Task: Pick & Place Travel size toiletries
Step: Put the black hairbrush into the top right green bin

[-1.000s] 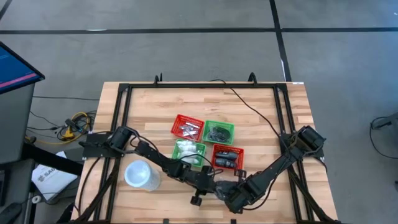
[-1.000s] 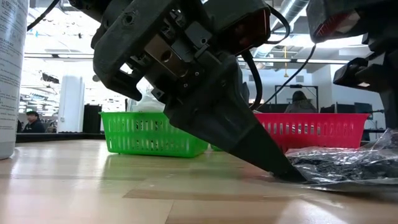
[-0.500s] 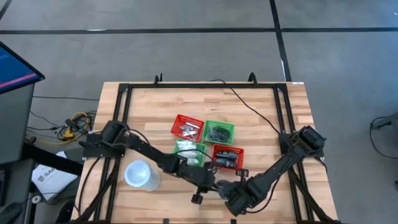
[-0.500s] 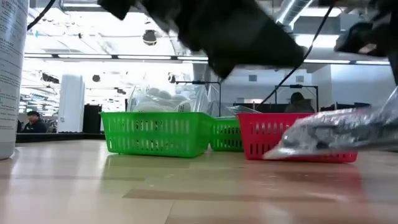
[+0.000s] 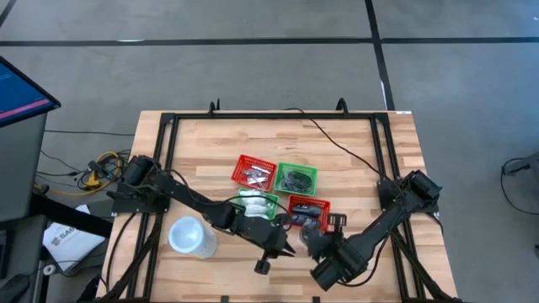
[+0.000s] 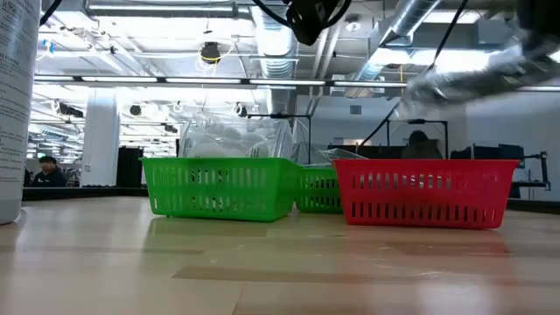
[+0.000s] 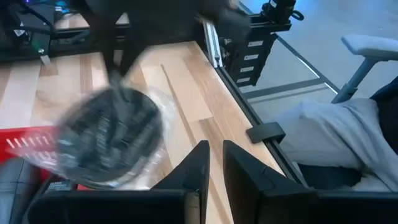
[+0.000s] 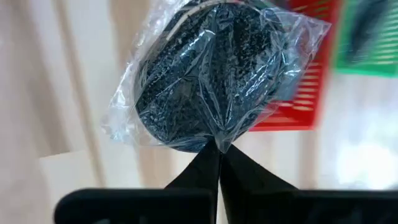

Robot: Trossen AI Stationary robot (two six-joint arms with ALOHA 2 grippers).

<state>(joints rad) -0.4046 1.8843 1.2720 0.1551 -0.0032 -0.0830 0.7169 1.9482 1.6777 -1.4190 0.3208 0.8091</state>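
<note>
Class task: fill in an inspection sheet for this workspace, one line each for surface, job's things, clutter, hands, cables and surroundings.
Surface: pale wooden butcher-block table, black frame.
Job's things: black round bundle in clear wrap; four red and green square baskets holding toiletries.
Clutter: large white round cup.
Hands: right hand shut on the bundle's wrap, lifted by the near red basket; left hand nearly shut, empty.
Cables: black cable across table.
Surroundings: grey floor, seated people behind.
</note>
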